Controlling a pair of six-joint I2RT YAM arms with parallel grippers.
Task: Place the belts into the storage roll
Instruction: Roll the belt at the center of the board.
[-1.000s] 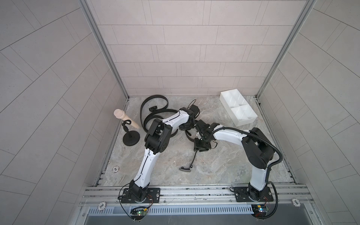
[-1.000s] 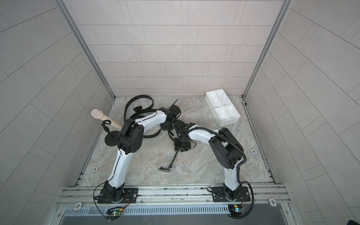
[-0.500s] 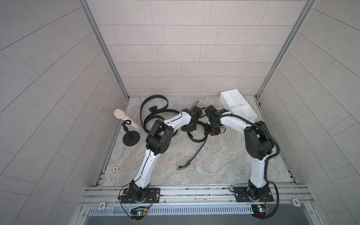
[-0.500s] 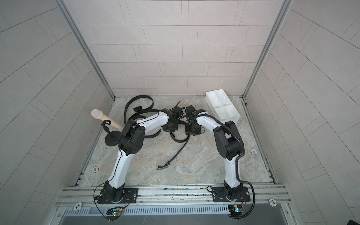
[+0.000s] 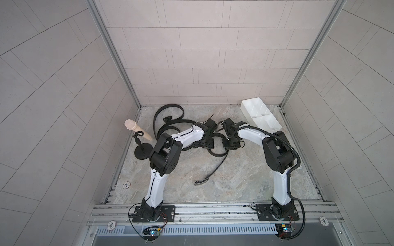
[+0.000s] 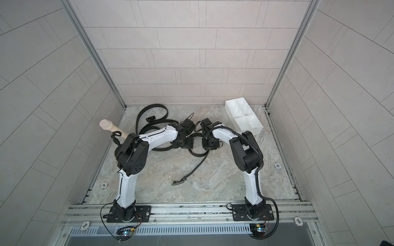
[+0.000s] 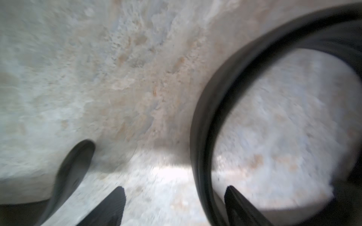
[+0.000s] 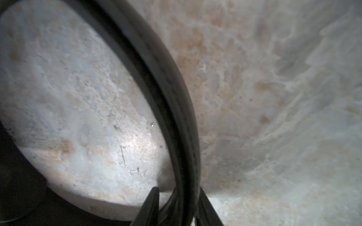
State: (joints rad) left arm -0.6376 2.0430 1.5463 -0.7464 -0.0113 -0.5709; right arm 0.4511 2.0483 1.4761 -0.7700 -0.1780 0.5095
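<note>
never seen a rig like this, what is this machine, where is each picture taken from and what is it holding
The machine is a left arm and a right arm, mounted at a stone table. Two pictures look down from overhead; two come from cameras on the wrists. On the table: black belts, an empty white tray, a black stand. The left gripper is open, one looped belt passing between its fingers. The right gripper has its jaws close around the same belt; a firm pinch is unclear.
</note>
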